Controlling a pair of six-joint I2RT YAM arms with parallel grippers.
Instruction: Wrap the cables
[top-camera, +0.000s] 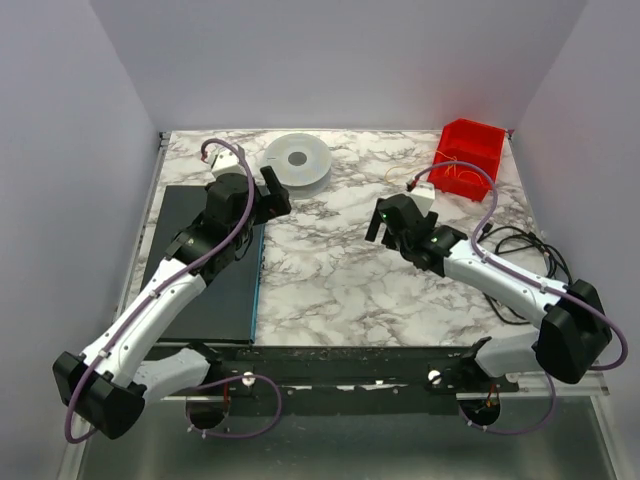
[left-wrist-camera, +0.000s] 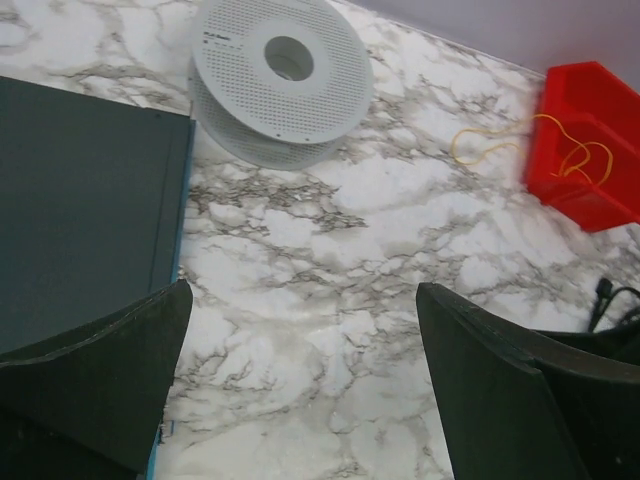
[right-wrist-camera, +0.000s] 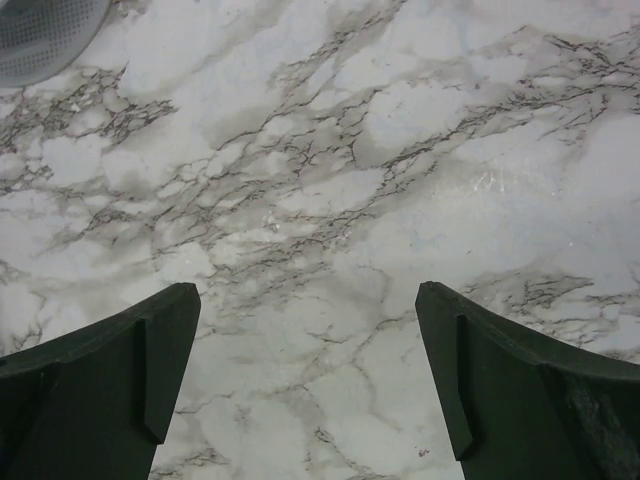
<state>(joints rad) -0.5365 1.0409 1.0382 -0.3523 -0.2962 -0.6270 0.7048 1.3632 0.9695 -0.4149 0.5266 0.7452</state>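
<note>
While L gripper (left-wrist-camera: 302, 295) & R gripper (right-wrist-camera: 308, 292) wide open, empty: marbled table (top-camera: 340, 270) w/ dark mat (top-camera: 225, 300), pale walls (top-camera: 330, 60).

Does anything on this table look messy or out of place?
Yes: the thin orange cables trail out of the red bin, curling loose over its rim onto the marble table, well apart from the white spool.

Fingers (right-wrist-camera: 110, 385) spread wide — marble table (right-wrist-camera: 330, 180) beneath.
</note>
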